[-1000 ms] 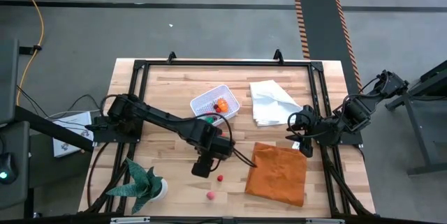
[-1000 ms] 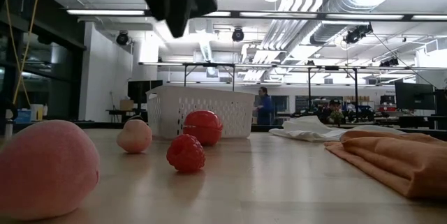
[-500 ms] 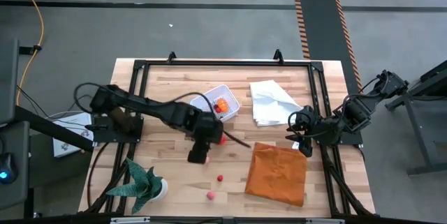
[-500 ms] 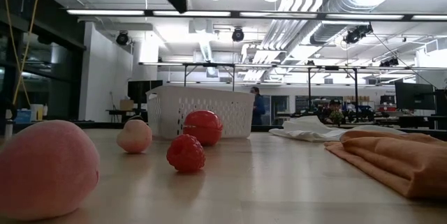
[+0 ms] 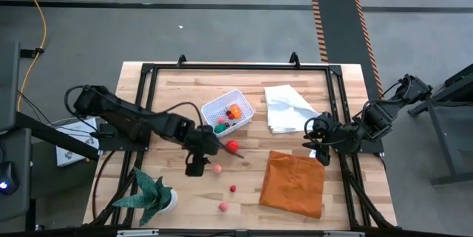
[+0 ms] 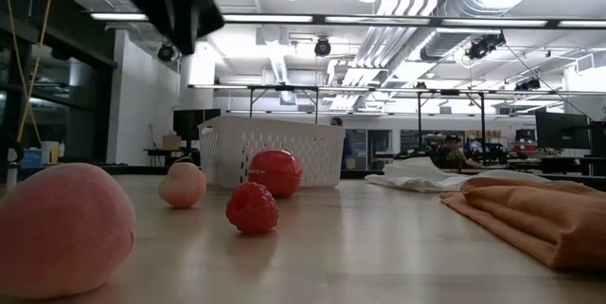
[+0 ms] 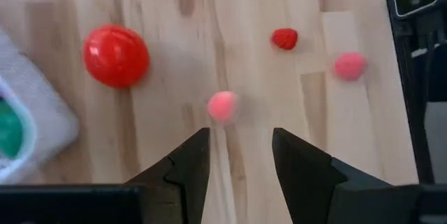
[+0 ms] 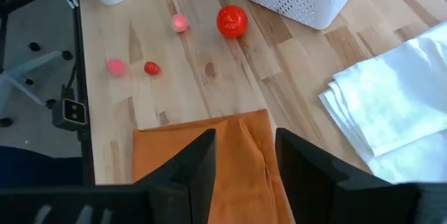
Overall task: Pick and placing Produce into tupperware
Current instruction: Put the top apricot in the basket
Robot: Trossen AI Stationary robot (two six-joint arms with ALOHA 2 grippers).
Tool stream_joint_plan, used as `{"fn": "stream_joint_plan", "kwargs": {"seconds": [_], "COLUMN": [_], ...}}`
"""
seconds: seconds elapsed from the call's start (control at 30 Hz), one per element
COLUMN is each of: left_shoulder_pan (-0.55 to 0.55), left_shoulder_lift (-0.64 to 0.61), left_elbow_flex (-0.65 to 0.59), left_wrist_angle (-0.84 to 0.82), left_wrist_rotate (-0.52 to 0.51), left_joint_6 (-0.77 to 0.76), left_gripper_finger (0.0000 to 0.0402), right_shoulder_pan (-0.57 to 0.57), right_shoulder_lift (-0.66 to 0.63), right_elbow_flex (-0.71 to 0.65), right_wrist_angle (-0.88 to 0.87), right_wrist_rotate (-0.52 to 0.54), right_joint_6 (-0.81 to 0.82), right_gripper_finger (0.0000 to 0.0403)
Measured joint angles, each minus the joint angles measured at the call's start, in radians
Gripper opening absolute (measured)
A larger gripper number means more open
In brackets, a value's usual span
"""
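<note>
Left gripper (image 5: 194, 167) is hanging over the table with its fingers apart and nothing in them, right by a pink ball (image 5: 217, 168). Tub (image 5: 228, 111) has some produce in it; red ball (image 5: 232, 146) just beside it. Right gripper (image 5: 316, 142) sits open above the orange cloth (image 5: 293, 182).
</note>
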Motion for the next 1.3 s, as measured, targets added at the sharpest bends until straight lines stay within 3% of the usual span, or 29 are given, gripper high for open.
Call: {"fn": "stream_joint_plan", "kwargs": {"seconds": [0.13, 0.6, 1.17, 1.3], "left_shoulder_pan": [0.002, 0.003, 0.002, 0.003], "left_shoulder_lift": [0.001, 0.000, 0.053, 0.065], "left_elbow_flex": [-0.089, -0.201, -0.226, -0.224], "left_wrist_angle": [0.081, 0.231, 0.304, 0.336], "left_wrist_rotate": [0.001, -0.001, -0.011, 0.001], "left_joint_6": [-0.021, 0.052, 0.118, 0.118], "left_gripper_finger": [0.0145, 0.0145, 0.0146, 0.0171], "right_shoulder_pan": [0.000, 0.000, 0.000, 0.000], "right_shoulder_lift": [0.000, 0.000, 0.000, 0.001], "right_elbow_flex": [0.000, 0.000, 0.000, 0.000], "right_wrist_angle": [-0.005, -0.007, -0.007, -0.008], "right_wrist_rotate": [0.000, 0.005, 0.010, 0.010], "right_joint_6": [0.031, 0.074, 0.085, 0.094], "right_gripper_finger": [0.0138, 0.0138, 0.0138, 0.0138]}}
